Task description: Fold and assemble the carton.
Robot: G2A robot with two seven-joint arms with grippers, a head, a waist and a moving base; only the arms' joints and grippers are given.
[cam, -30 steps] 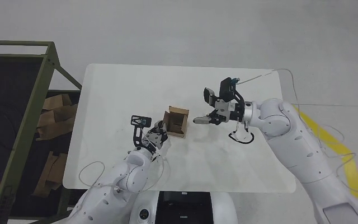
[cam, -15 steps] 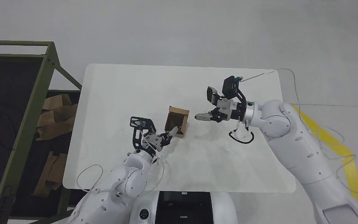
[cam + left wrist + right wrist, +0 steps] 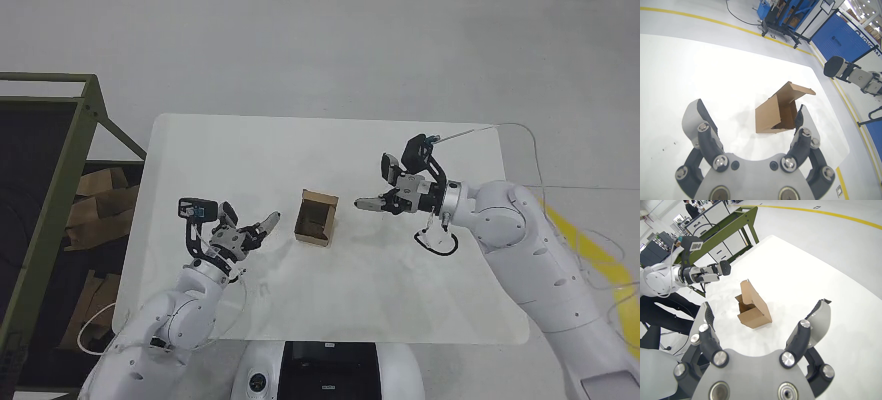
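- Standing mid-way across the table, the carton is boxed up, lid flap raised.
- left gripper has pulled well back from it, fingers spread, empty.
- right gripper has eased off too, wide open and empty; closing the lid likely remains.

The left jaws stand wide apart, holding nothing, above the white counter. Ahead of them, toward one o'clock, the brown carton rests on the counter, open side facing them, lid flap raised. Farther off, at two o'clock, the right gripper hovers above the counter.
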